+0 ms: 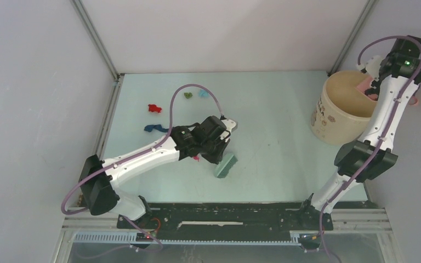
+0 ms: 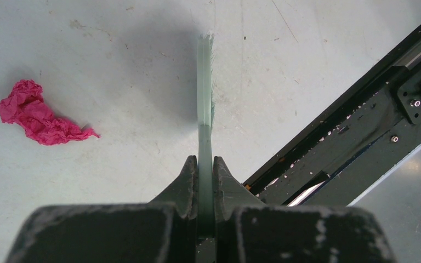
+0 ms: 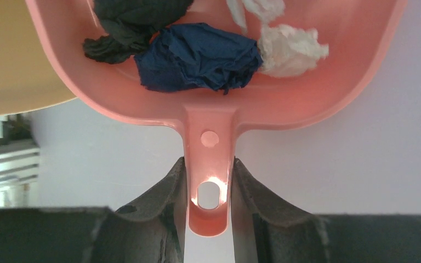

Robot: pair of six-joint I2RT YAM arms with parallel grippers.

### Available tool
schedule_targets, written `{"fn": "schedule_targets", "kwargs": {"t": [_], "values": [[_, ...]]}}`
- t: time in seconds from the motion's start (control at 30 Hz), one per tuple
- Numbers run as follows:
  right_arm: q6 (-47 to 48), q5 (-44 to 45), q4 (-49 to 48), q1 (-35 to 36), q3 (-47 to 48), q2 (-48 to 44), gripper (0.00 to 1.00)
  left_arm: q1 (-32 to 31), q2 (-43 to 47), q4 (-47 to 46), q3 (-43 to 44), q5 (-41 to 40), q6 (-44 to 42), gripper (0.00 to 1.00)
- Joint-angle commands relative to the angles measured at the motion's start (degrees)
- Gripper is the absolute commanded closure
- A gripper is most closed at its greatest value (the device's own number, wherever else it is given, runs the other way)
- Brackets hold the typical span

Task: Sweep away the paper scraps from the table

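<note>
The left claw [image 2: 205,164] is clenched on the thin back of the one teal brush [image 2: 205,93], held low over the counter [image 1: 274,109], seemingly so its bristles can drag paper scraps along; the magenta scrap [image 2: 41,118] lies near it, apart from the bristles. The right claw [image 3: 209,167] grips the handle of the single pink dustpan [image 3: 318,109], raised over the one beige bucket [image 1: 334,118] at the far right, likely to tip out its load: a dark blue wad [image 3: 197,57], a blackish wad [image 3: 131,22] and white bits [image 3: 290,49]. Five scraps lie on the counter: the magenta one, a red scrap [image 1: 154,108], a dark blue scrap [image 1: 154,129], a green scrap [image 1: 187,95] and a light blue scrap [image 1: 203,93].
</note>
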State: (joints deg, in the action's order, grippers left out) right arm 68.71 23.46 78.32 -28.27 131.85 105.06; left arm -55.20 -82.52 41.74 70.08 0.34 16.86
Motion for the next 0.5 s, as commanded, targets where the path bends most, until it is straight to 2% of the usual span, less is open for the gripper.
{"fn": "schedule_targets", "kwargs": {"t": [0.0, 0.23, 0.47], "values": [[10.56, 9.47, -12.35, 2.9, -3.8, -3.83, 1.0, 0.26, -0.87, 0.05, 1.28, 0.54, -1.22, 1.0], [18.01, 15.14, -22.76, 6.09, -13.31, -7.73, 1.0, 0.26, -0.98, 0.27, 1.32, 0.72, -1.3, 1.0], [21.83, 16.27, -30.03, 7.44, -23.96, -12.88, 1.0, 0.26, -1.04, 0.36, 1.36, 0.87, -1.39, 1.0]]}}
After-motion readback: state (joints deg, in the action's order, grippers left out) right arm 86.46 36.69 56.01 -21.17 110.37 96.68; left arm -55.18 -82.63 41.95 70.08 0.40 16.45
